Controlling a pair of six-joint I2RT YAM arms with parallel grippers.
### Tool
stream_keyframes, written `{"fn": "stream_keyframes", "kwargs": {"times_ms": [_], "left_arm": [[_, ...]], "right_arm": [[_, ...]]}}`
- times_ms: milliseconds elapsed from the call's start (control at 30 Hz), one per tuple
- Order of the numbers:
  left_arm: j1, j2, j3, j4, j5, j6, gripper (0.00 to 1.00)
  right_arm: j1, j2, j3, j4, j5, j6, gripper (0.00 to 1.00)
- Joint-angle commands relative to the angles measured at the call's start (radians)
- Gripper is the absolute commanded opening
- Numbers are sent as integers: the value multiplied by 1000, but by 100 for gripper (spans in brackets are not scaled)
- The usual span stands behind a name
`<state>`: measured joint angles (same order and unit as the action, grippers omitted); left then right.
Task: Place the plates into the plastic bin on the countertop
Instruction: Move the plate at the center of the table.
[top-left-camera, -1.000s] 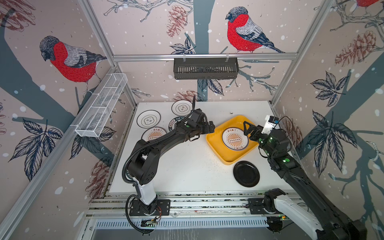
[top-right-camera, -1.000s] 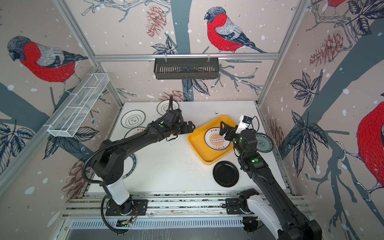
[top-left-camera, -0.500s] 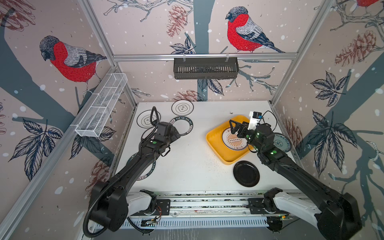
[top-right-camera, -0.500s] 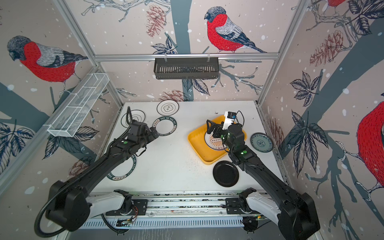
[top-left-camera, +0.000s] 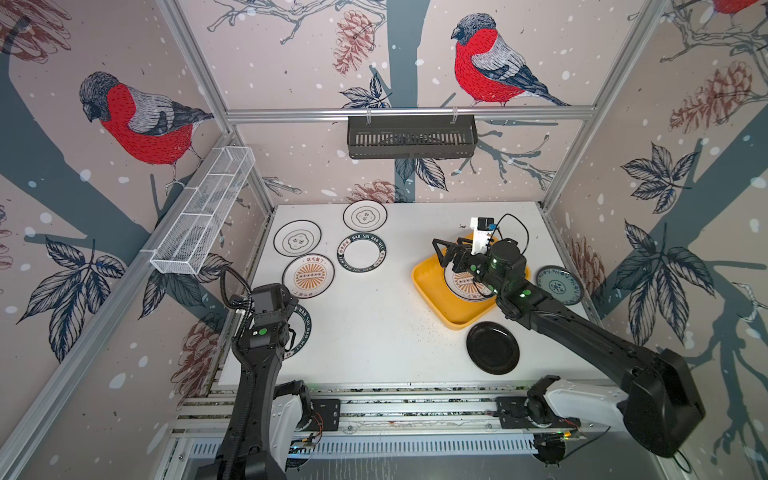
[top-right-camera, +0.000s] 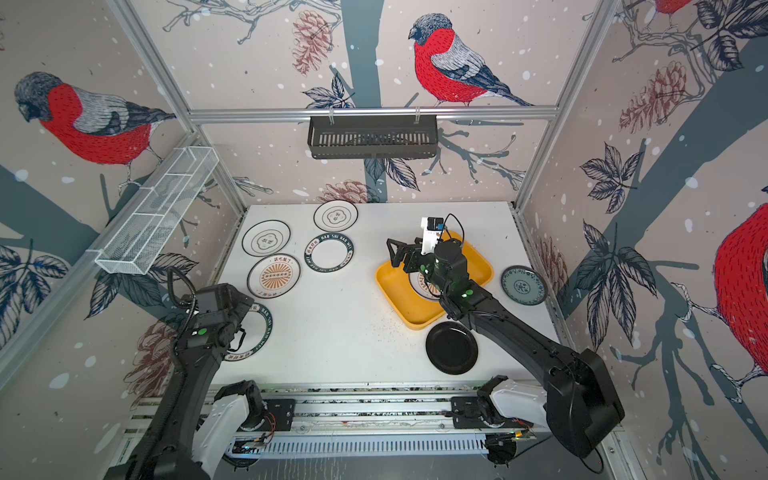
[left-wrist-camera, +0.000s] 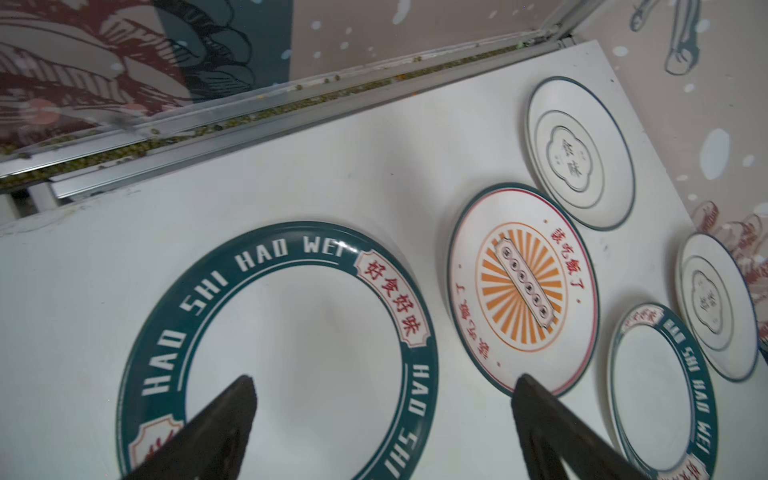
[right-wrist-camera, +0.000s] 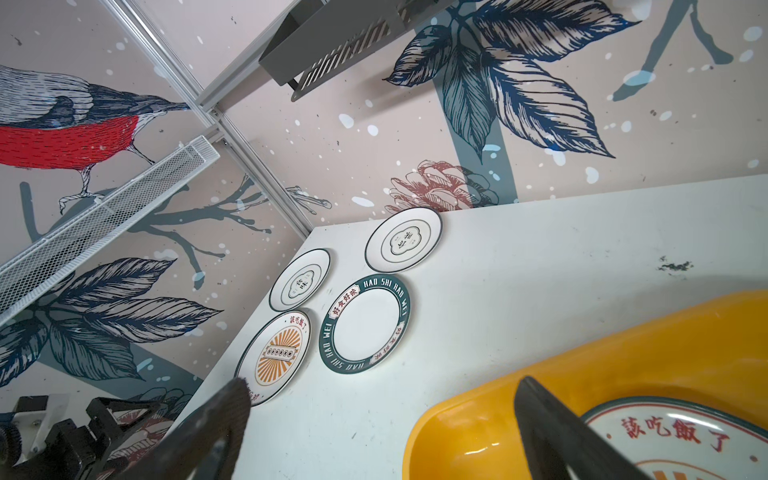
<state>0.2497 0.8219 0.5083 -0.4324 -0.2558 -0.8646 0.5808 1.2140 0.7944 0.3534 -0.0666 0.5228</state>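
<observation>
Now your left gripper (left-wrist-camera: 384, 381) gapes over a round, glossy lettered plate (left-wrist-camera: 291, 328); your right gripper (right-wrist-camera: 384, 384) gapes over a rounded corner of the smooth yellow bin (top-left-camera: 430, 291).

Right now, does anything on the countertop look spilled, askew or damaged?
Dark specks lie scattered on the countertop beside the yellow bin, like spilled crumbs; the bin sits skewed on it. Nothing looks broken.

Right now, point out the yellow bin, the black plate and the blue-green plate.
yellow bin (top-left-camera: 455, 313): in a top view, bare floor near its front corner.
black plate (top-left-camera: 493, 348): in a top view, its centre.
blue-green plate (top-left-camera: 559, 285): in a top view, its centre.
</observation>
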Motion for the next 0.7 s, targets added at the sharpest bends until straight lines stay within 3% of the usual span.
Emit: {"fn": "stream_keyframes", "kwargs": {"times_ms": [0,267,433,667], "left_arm": [[75,36,-22,91,23,-3,96],[279,164,-36,217,59,27,96],[386,154,-80,248,85,27,96],[422,170,-149,322,149,17,96]], "right_arm": [[6,4,15,24,-19,-10,100],[11,10,26,10,-15,-7,100],[13,32,46,0,-10,-7,100],[13,79,83,-7,-43,-9,100]]}}
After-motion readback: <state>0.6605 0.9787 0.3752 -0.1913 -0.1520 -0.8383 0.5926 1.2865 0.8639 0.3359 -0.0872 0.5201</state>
